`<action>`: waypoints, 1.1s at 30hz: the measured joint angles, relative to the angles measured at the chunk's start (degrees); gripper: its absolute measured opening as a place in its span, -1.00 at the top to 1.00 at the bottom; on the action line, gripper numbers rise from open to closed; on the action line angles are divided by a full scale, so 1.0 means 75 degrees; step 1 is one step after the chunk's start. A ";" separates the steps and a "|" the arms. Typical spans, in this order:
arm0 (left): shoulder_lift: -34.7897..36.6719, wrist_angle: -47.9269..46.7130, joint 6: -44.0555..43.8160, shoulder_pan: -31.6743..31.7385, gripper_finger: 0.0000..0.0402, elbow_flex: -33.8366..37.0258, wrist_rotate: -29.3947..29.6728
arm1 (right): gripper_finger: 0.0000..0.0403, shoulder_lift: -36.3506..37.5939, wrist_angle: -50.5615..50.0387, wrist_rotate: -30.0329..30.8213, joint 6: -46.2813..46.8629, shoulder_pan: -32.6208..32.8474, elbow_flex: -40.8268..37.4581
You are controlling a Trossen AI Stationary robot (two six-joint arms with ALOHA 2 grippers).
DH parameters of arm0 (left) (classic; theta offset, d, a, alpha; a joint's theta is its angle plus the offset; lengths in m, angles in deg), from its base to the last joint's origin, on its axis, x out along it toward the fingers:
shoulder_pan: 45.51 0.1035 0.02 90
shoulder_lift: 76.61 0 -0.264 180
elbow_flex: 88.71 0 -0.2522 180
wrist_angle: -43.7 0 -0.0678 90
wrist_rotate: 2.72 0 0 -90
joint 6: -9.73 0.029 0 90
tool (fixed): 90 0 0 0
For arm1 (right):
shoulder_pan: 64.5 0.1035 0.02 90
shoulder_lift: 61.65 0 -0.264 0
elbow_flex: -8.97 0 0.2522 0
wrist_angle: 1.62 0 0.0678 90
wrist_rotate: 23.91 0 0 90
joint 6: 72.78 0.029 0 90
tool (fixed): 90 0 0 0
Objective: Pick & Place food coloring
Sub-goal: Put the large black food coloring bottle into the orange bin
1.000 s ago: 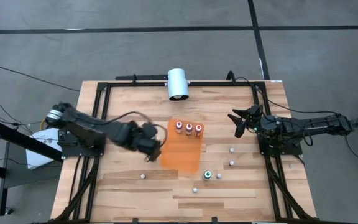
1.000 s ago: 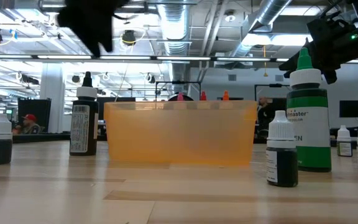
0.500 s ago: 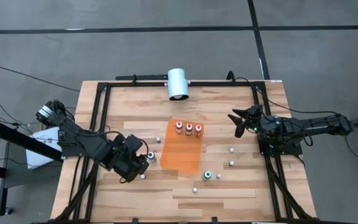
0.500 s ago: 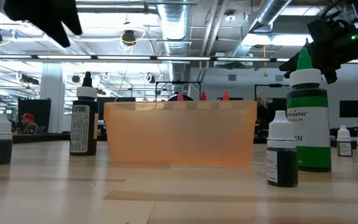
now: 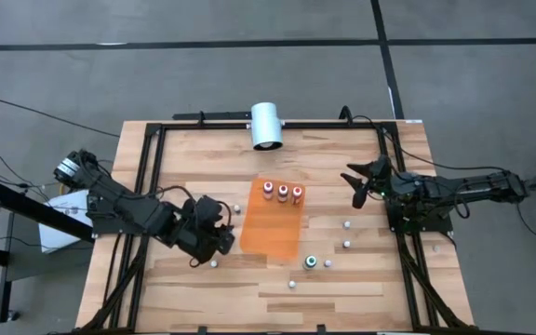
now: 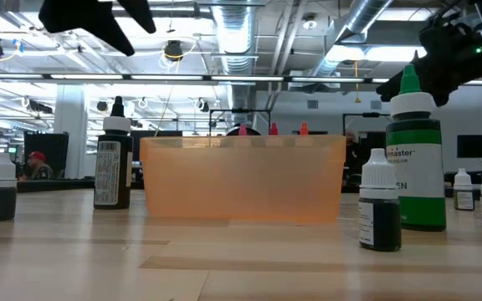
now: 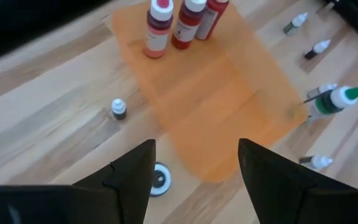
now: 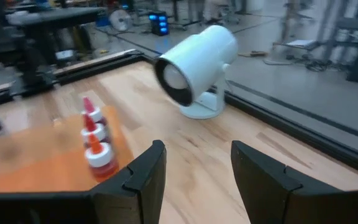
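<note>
— Three red-topped food coloring bottles (image 5: pixel 282 192) stand in the orange tray (image 5: pixel 270 233); eight stand loose on the table (image 5: pixel 194 158).
— Grippers?
— Left gripper (image 5: pixel 218 234) beside the tray, fingers apart, empty; right gripper (image 5: pixel 355 182) likewise, at the table's right.

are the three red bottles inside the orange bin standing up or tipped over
Standing upright. The three red-topped bottles show caps-up in a row at the far end of the orange bin, and the left wrist view shows them erect.

One camera looks straight down on the whole counter (image 5: pixel 342 270). Another sits at counter height, close to the bottles, facing the room. Each wrist camera looks past its own tool; all four share the orange tray (image 5: pixel 273 229).
</note>
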State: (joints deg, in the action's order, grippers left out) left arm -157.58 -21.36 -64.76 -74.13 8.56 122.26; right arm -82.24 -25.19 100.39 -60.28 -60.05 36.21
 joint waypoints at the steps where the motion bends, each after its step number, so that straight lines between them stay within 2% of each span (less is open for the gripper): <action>1: 0.0000 0.0044 -0.0051 0.0029 -0.10 0.0000 -0.0036 | 0.17 0.0028 0.0015 -0.0144 -0.0079 0.0000 0.0000; 9: 0.0000 0.0165 -0.0773 0.0238 -0.10 0.0000 -0.0548 | 0.16 0.0111 0.0026 -0.0268 -0.0337 -0.0003 0.0000; 20: -0.0119 0.0038 -0.1037 0.0300 -0.10 -0.0003 -0.0915 | 0.17 0.0111 0.0026 -0.0265 -0.0469 -0.0015 0.0000; 30: -0.0994 -0.0057 -0.1128 0.0456 -0.10 -0.0009 -0.1903 | 0.17 0.0107 0.0124 -0.0322 -0.0467 -0.0015 0.0000; 33: -0.1187 -0.0116 -0.1290 0.0461 -0.10 -0.0009 -0.1970 | 0.18 0.0104 0.0177 -0.0384 -0.0466 -0.0015 0.0000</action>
State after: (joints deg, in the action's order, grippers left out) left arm -166.48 -22.23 -74.43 -70.67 8.49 107.49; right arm -81.46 -23.86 97.51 -63.78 -60.16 36.21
